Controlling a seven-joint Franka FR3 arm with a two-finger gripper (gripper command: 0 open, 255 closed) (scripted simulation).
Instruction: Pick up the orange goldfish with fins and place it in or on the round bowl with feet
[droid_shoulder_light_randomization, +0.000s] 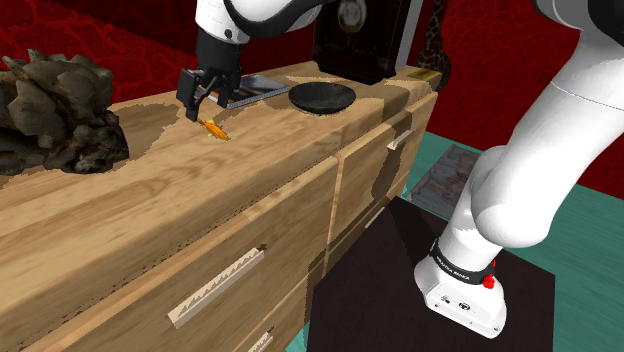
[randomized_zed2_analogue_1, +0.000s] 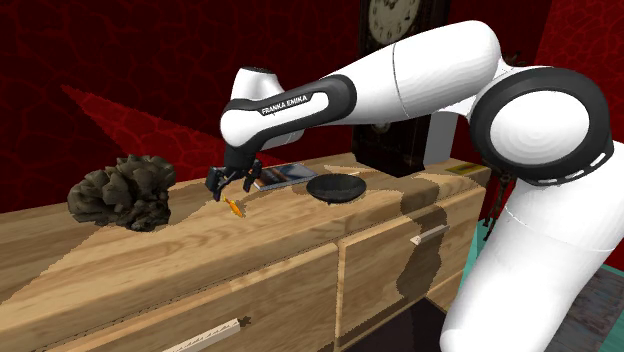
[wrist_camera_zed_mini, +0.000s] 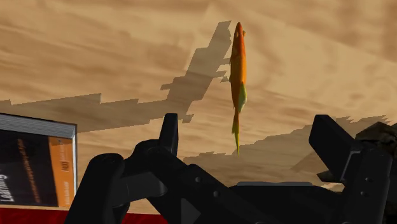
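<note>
**Ana:** Where was the orange goldfish (droid_shoulder_light_randomization: 214, 128) in relation to the dark round bowl (droid_shoulder_light_randomization: 322, 97)?

**Ben:** It lay flat on the wooden dresser top (droid_shoulder_light_randomization: 150, 220), apart from the bowl, on the shoulder view's left of it and closer to the dresser's front edge. The fish touched neither the bowl nor anything else besides the wood.

**Ana:** And the gripper (droid_shoulder_light_randomization: 205, 103)?

**Ben:** It hung just above the fish, on the same side of the bowl. Its two black fingers stood spread apart and gripped nothing. In the wrist view the goldfish (wrist_camera_zed_mini: 238, 76) appeared in the gap ahead of the gripper (wrist_camera_zed_mini: 247, 130), with bare wood on either side of it, so neither finger touched it.

**Ana:** Anything between the fish and the bowl?

**Ben:** A book (droid_shoulder_light_randomization: 250, 90) lay flat just beside the bowl, on the shoulder view's left of it. The gripper hung in front of the book.

**Ana:** Did the second exterior view agree?

**Ben:** Yes. There the bowl (randomized_zed2_analogue_1: 335, 187) sat to the right of the goldfish (randomized_zed2_analogue_1: 233, 206), with the gripper (randomized_zed2_analogue_1: 236, 186) over the fish and the book (randomized_zed2_analogue_1: 285, 174) between fish and bowl. A dark, rough rock-like lump (randomized_zed2_analogue_1: 122, 192) stood much farther from the bowl on that side, and a dark clock case (randomized_zed2_analogue_1: 385, 20) rose behind the bowl.
</note>
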